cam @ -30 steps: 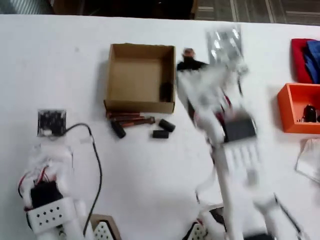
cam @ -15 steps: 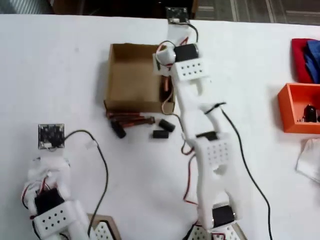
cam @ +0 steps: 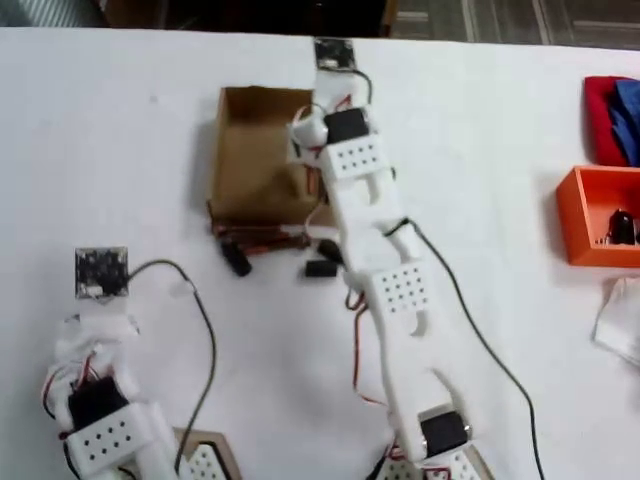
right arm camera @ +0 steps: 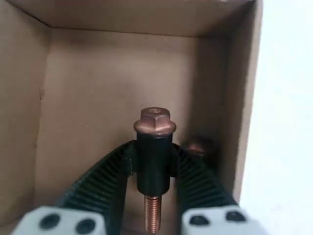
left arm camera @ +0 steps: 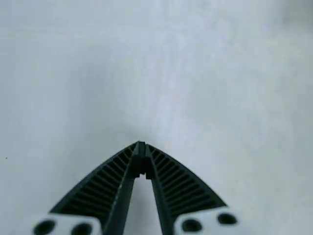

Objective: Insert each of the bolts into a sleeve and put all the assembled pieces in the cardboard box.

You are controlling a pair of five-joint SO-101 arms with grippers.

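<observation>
right gripper (right arm camera: 152,157) grips bolt (right arm camera: 154,121) in sleeve (right arm camera: 153,169), inside cardboard box (cam: 250,150), upper middle of high view | left gripper (left arm camera: 141,152) closed tight, empty | tip: lower near box bottom, let go softly

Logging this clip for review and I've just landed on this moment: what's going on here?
The right arm is stretched out over the cardboard box, its jaws shut on a bolt fitted in a sleeve, held over the inside of the box. What looks like another finished piece sits by the box wall. Loose bolts and sleeves lie on the table in front of the box. The left arm is parked near its base, jaws shut on nothing.
</observation>
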